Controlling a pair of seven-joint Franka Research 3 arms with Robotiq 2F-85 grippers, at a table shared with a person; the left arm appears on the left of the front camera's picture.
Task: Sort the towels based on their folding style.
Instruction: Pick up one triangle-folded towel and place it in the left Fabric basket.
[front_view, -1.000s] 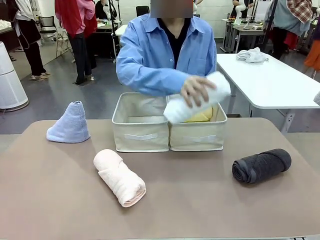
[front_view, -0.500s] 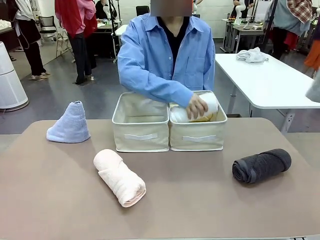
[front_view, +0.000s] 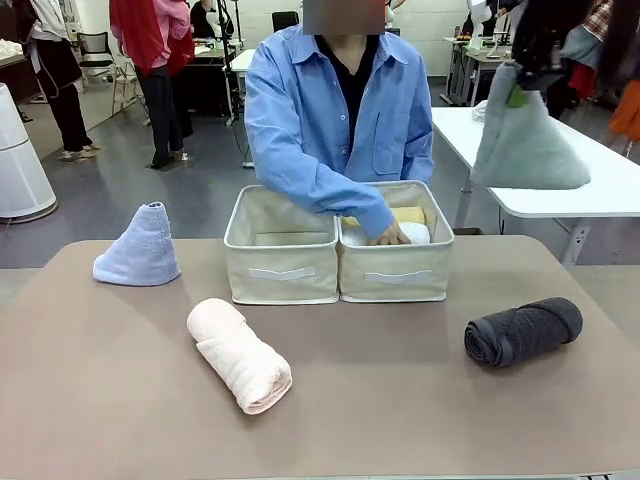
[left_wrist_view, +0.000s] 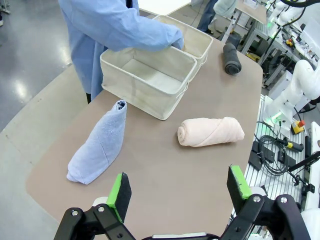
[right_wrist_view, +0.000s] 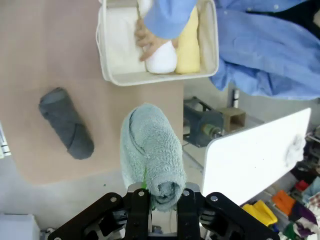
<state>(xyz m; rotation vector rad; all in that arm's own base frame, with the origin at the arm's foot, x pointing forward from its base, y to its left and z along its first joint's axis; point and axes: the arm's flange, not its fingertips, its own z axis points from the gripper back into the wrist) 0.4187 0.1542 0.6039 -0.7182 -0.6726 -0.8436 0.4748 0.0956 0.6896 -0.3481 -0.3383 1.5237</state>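
Front view: the right claw (front_view: 517, 92) holds the grey-green cone towel (front_view: 528, 145) high over the worktop's (front_view: 400, 420) far right. A person's hand (front_view: 388, 236) presses the white roll (front_view: 417, 233) in the right fabric bin (front_view: 395, 280).

Left wrist view: the left claw (left_wrist_view: 179, 187), jaws wide apart, hangs above the lavender-blue cone (left_wrist_view: 100, 145) and the pale pink roll (left_wrist_view: 210, 132).

Right wrist view: the fuzzy cone's narrow tip is clamped between the claw's fingers, and the yellow roll (right_wrist_view: 189, 47) lies beside the white one.
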